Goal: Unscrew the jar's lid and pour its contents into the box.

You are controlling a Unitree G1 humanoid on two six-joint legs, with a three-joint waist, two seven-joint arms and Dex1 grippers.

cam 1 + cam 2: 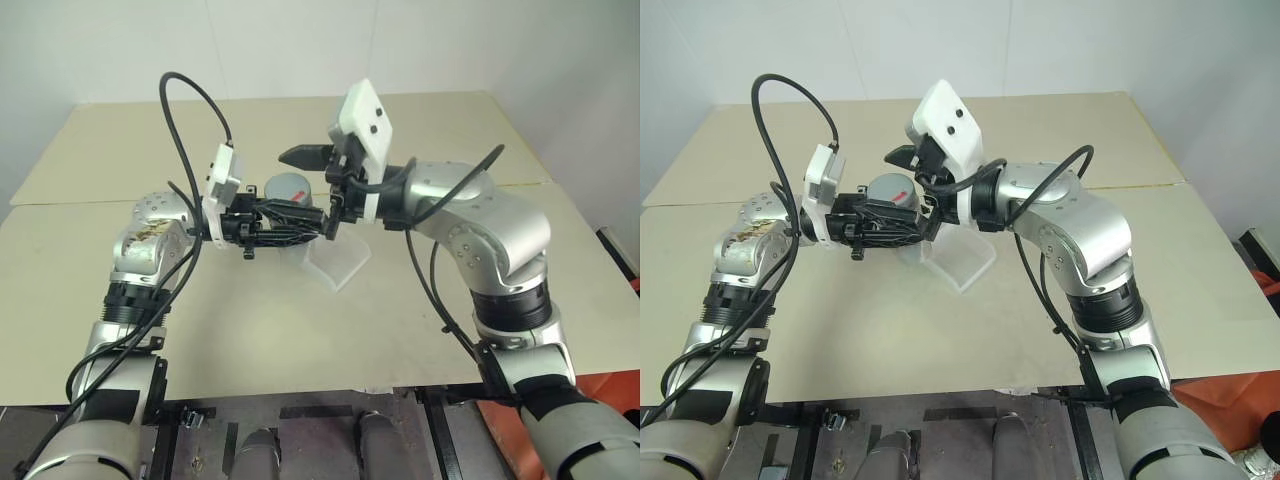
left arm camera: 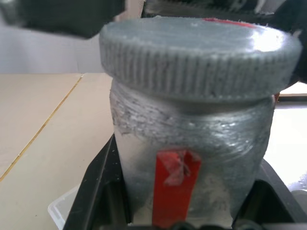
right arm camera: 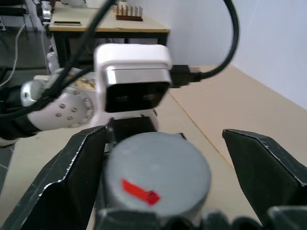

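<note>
My left gripper (image 1: 296, 222) is shut on the jar (image 2: 192, 143), a silvery cylinder with a strip of red tape, and holds it in the air over the table. The grey ribbed lid (image 1: 289, 187) sits on the jar and carries a red mark (image 3: 140, 190). My right gripper (image 3: 168, 177) is open, one black finger (image 3: 72, 177) on each side of the lid, apart from its rim. The clear plastic box (image 1: 340, 262) lies on the table just below and to the right of the jar. The contents are hidden inside the jar.
The beige tabletop (image 1: 450, 130) stretches wide behind and to both sides, with seams between its boards. Black cables loop above both wrists (image 1: 190, 100). Something orange (image 1: 1230, 400) lies beyond the table's front right corner.
</note>
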